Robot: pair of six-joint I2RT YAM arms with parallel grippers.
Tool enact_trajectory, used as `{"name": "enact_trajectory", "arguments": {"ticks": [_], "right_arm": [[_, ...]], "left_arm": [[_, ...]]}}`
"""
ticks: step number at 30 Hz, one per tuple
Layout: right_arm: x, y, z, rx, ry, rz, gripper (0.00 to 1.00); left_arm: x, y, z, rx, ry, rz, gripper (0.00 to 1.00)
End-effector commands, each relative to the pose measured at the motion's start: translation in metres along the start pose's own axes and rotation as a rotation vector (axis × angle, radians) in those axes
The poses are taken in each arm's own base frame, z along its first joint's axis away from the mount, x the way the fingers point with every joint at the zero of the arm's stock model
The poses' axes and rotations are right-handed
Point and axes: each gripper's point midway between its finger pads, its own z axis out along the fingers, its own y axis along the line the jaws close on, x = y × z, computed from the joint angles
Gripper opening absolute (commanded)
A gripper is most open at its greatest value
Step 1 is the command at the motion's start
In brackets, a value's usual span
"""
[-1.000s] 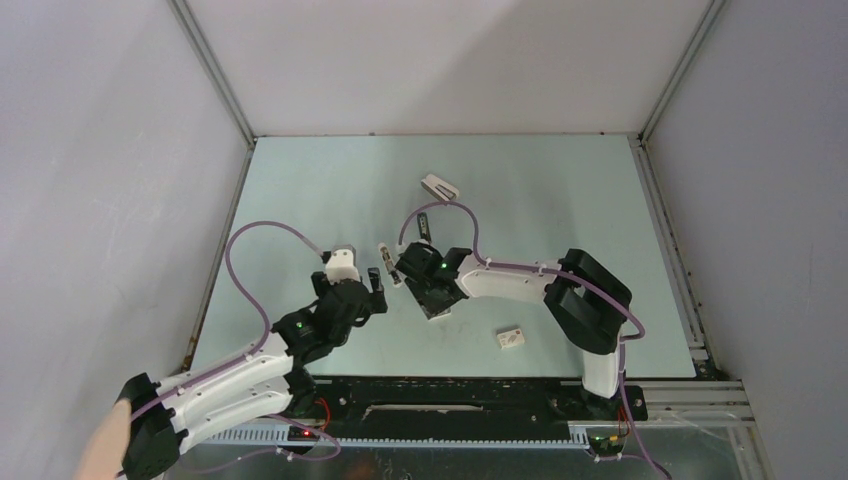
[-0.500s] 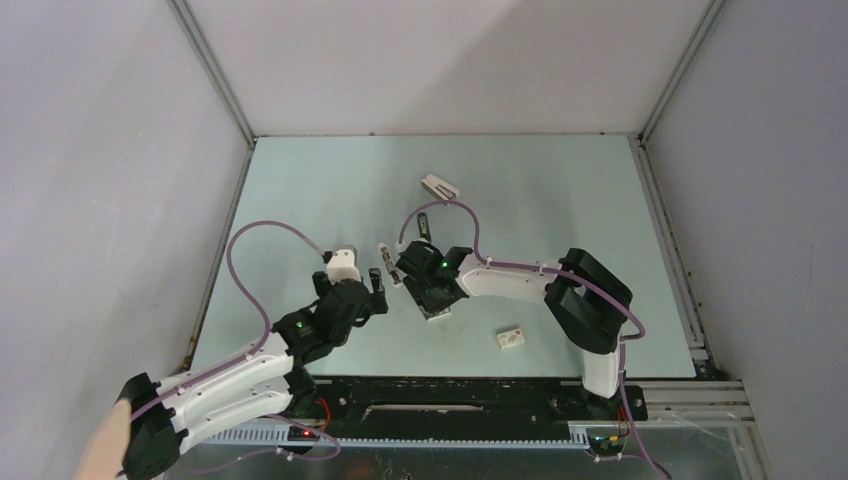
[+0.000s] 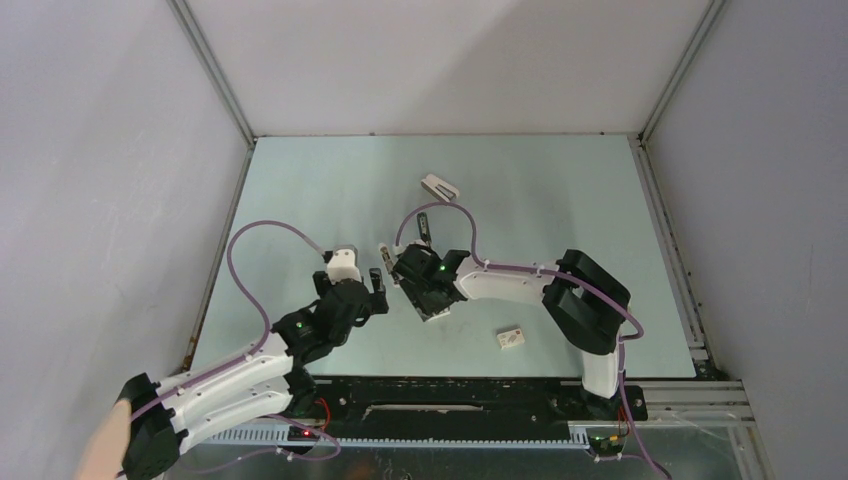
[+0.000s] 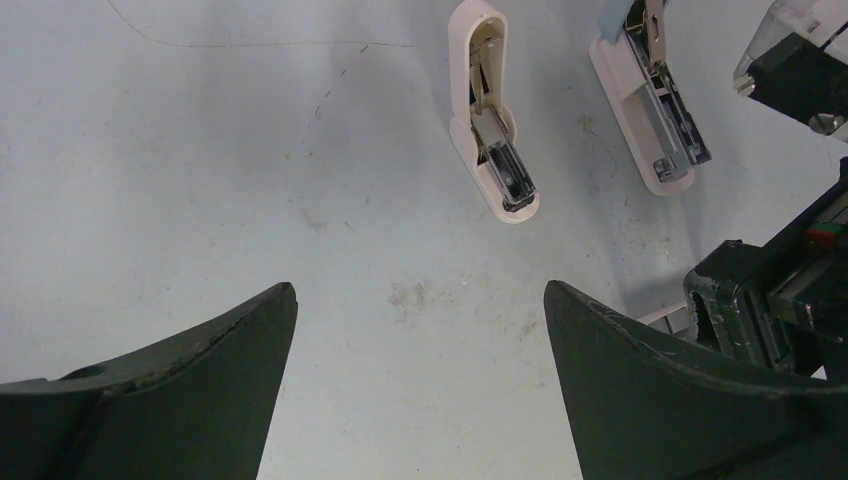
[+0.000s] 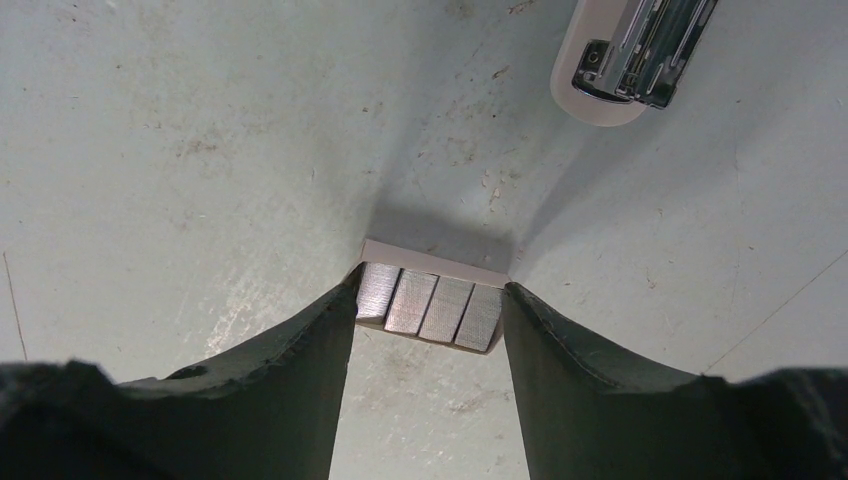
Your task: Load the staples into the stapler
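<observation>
My left gripper (image 4: 420, 290) is left of centre in the top view, over the table (image 3: 300, 190). Its fingers are spread wide with nothing between them. In the upper middle of my left wrist view lies a white-and-cream stapler (image 4: 490, 120). Just to its right is the stapler (image 4: 655, 115), its metal channel showing.

My right gripper (image 5: 430, 285) is at the centre of the top view. Its fingers stand on either side of the staples (image 5: 430, 312), close against both ends. I cannot tell whether I am squeezing them or only flanking them. The staples lie on the table at the middle of my right wrist view. Lower right of centre in the top view lies a small white box (image 3: 510, 339).
</observation>
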Motion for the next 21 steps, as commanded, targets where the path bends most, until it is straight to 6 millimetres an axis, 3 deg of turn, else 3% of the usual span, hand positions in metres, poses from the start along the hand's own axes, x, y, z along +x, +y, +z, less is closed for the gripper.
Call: {"name": "enact_trajectory", "arguments": {"ticks": [1,12,21], "right_arm": [[0.017,-0.01,0.013,0.071,0.039,-0.019,0.59],[0.005,-0.004,-0.002,0.033,-0.007,-0.031,0.39],[-0.001,-0.003,-0.007,0.01,-0.025,-0.033,0.32]], "left_arm": [[-0.021,-0.011,-0.003,0.035,-0.055,-0.037,0.96],[-0.021,-0.01,-0.006,0.045,-0.061,-0.048,0.96],[-0.024,-0.011,-0.006,0.053,-0.075,-0.055,0.96]]}}
